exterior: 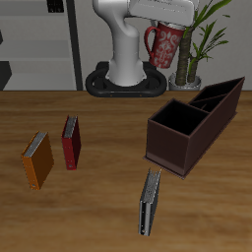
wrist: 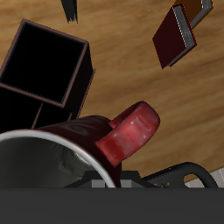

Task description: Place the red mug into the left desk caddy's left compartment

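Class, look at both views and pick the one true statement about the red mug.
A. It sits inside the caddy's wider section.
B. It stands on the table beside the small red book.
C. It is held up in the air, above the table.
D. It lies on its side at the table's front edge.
C: the red mug hangs high at the arm's end, clear of the table, and the sections of the left desk caddy show only dark insides.
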